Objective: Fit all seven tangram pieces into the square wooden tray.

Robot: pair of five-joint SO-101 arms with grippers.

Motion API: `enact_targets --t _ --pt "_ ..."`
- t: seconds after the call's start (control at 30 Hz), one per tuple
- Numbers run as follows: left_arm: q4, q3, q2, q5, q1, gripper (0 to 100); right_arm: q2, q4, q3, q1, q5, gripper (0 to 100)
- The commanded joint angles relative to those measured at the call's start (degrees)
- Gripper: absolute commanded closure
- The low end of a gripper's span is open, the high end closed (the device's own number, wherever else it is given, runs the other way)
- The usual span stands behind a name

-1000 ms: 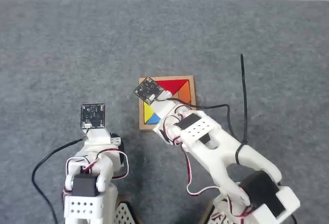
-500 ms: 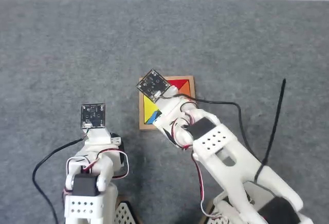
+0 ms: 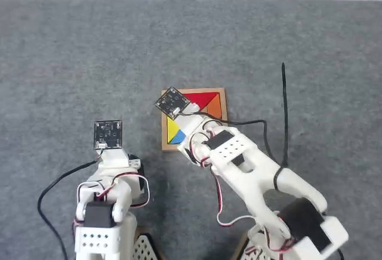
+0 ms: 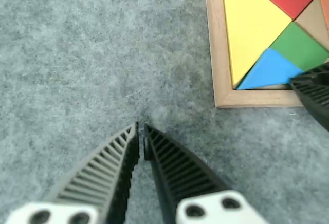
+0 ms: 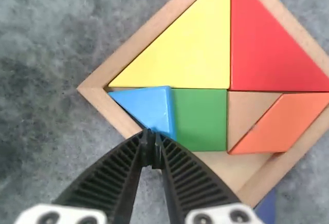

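The right claw, pressed together, meets the stiff, probably light blue triangle beside the wooden tray rim; better pushed at its edge.

Carpet gives free approach left of and beyond the tray. Right arm overhangs tray's near-right corner; cable stands right of it.

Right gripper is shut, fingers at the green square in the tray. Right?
No. The right gripper is shut, but its fingers are at the blue triangle in the tray; the green square lies beside it. The right wrist view shows this.
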Motion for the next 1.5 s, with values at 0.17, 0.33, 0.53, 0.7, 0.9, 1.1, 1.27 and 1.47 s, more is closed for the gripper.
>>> enact_targets --t 0.17,0.33,0.53,0.7,0.9,1.1,1.27,1.47 --pt "0.1 -0.7 -1.1 -0.6 -0.4 99 0.5 -1.7 -3.3 -1.5 0.7 99.1" --pt "0.1 -0.7 -1.1 -0.6 -0.4 99 0.5 -1.7 -3.3 -1.6 0.7 99.1" --pt "0.1 -0.7 -1.1 -0.6 -0.4 99 0.6 -1.5 -3.0 -4.3 0.6 99.1" --pt "0.1 -0.7 -1.1 -0.6 -0.4 99 -0.1 -1.3 -3.2 -4.7 0.6 99.1" --pt "0.1 -0.7 -1.1 -0.6 -0.4 99 -1.7 -1.2 -3.3 -2.2 0.8 99.1" --pt "0.1 -0.7 -1.1 -0.6 -0.4 99 -9.4 -0.1 -3.0 2.3 -1.2 99.1" --pt "0.1 -0.7 -1.1 -0.6 -0.4 99 -8.0 -0.6 -3.4 4.7 -1.4 99.1" --pt "0.1 -0.7 -1.1 -0.6 -0.4 99 -0.2 -2.3 -4.8 4.5 -1.3 99.1"
